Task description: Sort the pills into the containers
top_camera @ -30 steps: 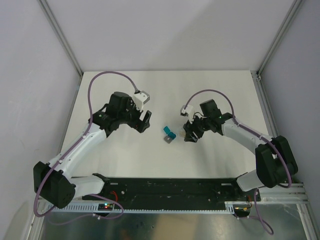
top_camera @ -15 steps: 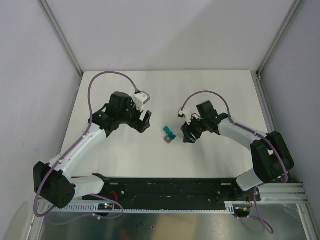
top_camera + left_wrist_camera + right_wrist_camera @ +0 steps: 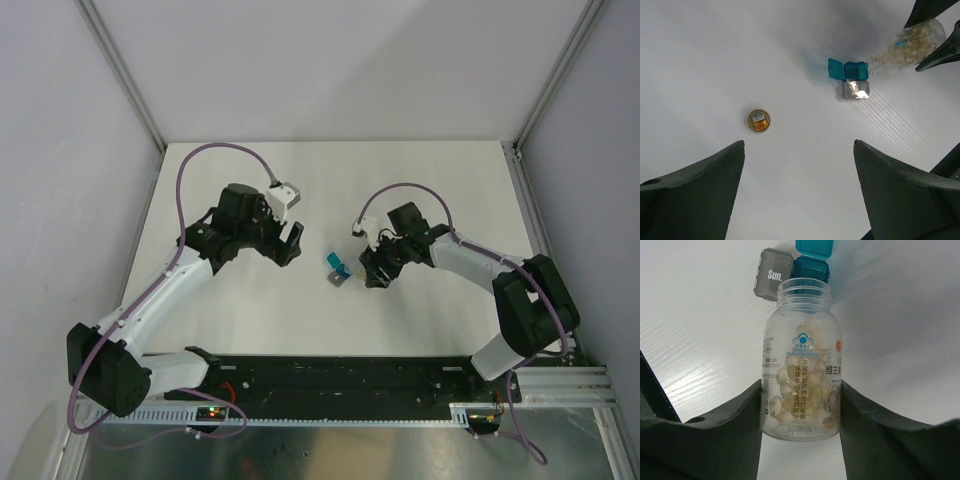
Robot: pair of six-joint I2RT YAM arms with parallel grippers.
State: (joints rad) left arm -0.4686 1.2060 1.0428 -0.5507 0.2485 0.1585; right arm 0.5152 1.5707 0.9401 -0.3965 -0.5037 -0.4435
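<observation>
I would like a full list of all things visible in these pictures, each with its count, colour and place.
clear plastic bottle: one, transparent with a printed label, uncapped, held in the right gripper, mouth towards the pill box
small pale pills: many, cream, inside the bottle
teal plastic pill box: one, teal with an open teal flap and a closed grey compartment marked "Sun.", on the table between the grippers
small round cap: one, amber-gold, on the table, apart from the box
flat white table: one, white
left gripper: one, black, open, empty
right gripper: one, black, closed on the bottle
</observation>
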